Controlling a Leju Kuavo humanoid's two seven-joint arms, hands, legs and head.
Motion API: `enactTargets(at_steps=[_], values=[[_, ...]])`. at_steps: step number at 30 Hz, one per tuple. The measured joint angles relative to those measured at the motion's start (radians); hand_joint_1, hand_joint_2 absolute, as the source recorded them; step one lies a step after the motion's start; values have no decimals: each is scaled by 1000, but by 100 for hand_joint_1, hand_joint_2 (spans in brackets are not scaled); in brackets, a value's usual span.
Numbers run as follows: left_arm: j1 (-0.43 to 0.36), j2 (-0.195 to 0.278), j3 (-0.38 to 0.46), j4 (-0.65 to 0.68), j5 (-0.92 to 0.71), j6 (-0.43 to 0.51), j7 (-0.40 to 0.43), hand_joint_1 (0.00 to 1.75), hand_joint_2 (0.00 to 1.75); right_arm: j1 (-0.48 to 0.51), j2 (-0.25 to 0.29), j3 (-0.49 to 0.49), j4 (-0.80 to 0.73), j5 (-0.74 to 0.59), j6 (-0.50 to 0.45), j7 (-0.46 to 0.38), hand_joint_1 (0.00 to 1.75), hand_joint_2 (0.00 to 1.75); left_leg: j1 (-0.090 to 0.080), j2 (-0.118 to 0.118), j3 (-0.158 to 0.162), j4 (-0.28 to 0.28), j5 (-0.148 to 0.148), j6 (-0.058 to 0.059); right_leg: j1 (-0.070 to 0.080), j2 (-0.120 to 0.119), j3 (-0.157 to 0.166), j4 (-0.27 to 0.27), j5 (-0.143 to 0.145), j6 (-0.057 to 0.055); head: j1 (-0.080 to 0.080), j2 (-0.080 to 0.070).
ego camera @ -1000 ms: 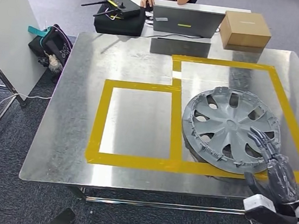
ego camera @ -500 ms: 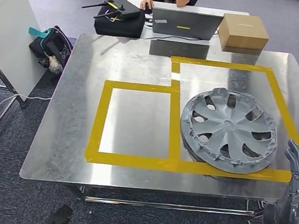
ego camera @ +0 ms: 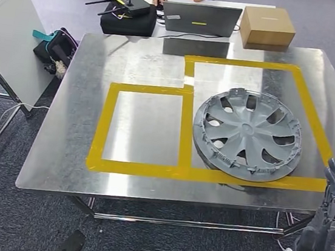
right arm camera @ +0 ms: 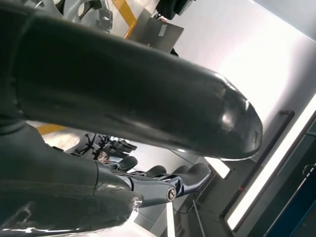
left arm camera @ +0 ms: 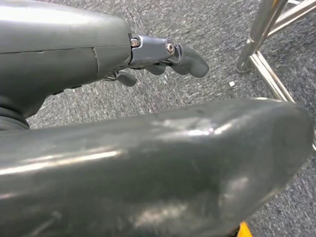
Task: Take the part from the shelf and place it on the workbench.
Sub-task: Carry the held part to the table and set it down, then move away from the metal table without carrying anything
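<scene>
My right hand [ego camera: 329, 222] hangs just off the near right corner of the workbench [ego camera: 61, 149], fingers [ego camera: 334, 183] apart and nearly straight, holding nothing — it touches neither bench nor part. My left hand [left arm camera: 164, 52] points at the carpet by a bench leg [left arm camera: 260, 34], fingers loosely extended, empty. The hubcap [ego camera: 248, 134] lies flat on the bench inside the right yellow tape frame [ego camera: 314, 119], its near edge over the tape. Beyond sit a laptop [ego camera: 201, 18] and a box [ego camera: 267, 26].
</scene>
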Motion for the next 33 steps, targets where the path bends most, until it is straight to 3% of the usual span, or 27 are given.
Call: enactTargets(at_steps=[3,7,8,9,10,12,13,14,15,18,19,20,22,24,26,28,29,30,31,33], values=[[-6,0,1,0,-4,2,-2,0,0,0,2,0,0,0,3,4,0,0,-3,0,115,-193,57,10,3,0,-13,0,20,14,1,0],[-4,-1,2,0,-8,3,-3,0,0,1,2,0,1,0,9,10,0,0,-10,-1,111,-216,77,24,0,-1,-18,-15,47,34,1,0],[-2,-1,2,0,-8,3,-3,0,0,2,2,0,1,0,9,11,0,0,-9,1,106,-218,85,30,-2,-1,-24,-12,43,38,2,0],[-1,0,3,0,-9,3,-3,0,0,2,2,0,2,1,10,12,0,0,-8,3,99,-219,94,36,-2,-1,-34,4,23,41,3,0],[-1,1,3,0,-10,3,-3,0,0,3,2,0,2,1,10,12,0,0,-7,4,91,-220,103,42,-2,-2,-50,45,-15,44,4,0],[1,1,4,0,-12,3,-3,0,0,3,2,0,4,1,11,13,0,0,-10,6,72,-220,118,50,0,-3,-88,178,-110,45,6,0],[2,0,4,0,-13,3,-3,0,0,3,2,0,6,1,11,13,0,0,-12,6,62,-219,126,51,2,-3,-100,239,-142,46,6,0],[3,0,5,0,-13,3,-3,0,0,3,2,0,7,1,11,13,0,0,-14,7,53,-218,133,52,4,-3,-95,268,-154,44,6,0],[4,0,5,0,-14,2,-3,0,0,3,2,0,7,1,11,13,0,0,-16,7,45,-218,139,52,5,-3,-71,258,-148,42,6,0],[4,-1,6,0,-17,2,-3,0,0,-1,2,1,8,1,11,13,0,0,-19,6,29,-216,154,46,12,-2,86,56,-104,32,6,0],[3,-1,6,0,-18,1,-3,0,0,-3,3,1,7,1,11,13,0,0,-20,6,26,-215,159,42,14,-2,122,3,-98,29,6,0],[2,-1,6,0,-19,0,-3,0,0,-4,3,1,7,1,10,12,0,0,-21,6,24,-214,164,37,16,-1,138,-25,-98,25,6,0],[2,0,6,0,-22,-1,-3,0,0,-3,4,1,7,-2,10,11,0,0,-21,6,20,-213,174,26,19,0,132,-29,-91,14,5,0],[3,1,6,0,-25,-2,-3,0,0,-3,5,1,6,-8,13,11,0,0,-20,6,7,-195,154,14,15,-1,121,-31,-79,0,3,0],[3,2,6,0,-26,-2,-3,0,0,-4,6,1,6,-14,17,11,0,0,-17,6,-25,-117,82,2,11,-4,106,-33,-63,-12,0,0],[3,1,6,0,-26,-2,-3,0,0,-3,8,1,6,-18,19,11,0,0,-10,6,-69,15,3,-10,11,-6,83,-32,-46,-16,-2,0],[3,0,6,0,-27,-2,-3,0,0,-2,9,1,6,-19,20,11,0,0,-7,6,-80,62,-14,-14,11,-6,71,-32,-37,-14,-2,0],[3,0,6,0,-27,-2,-3,0,0,-1,10,1,6,-20,21,11,0,0,-4,6,-74,78,-12,-17,10,-6,59,-32,-29,-12,-2,0],[3,0,6,0,-27,-2,-3,0,0,-1,11,1,6,-21,22,11,0,0,-1,6,-47,51,9,-19,9,-6,50,-31,-21,-8,-2,0],[1,0,6,0,-28,-2,-4,0,0,-1,12,1,5,-22,23,10,0,0,5,6,53,-85,56,-22,7,-6,35,-30,-7,3,-2,0]])
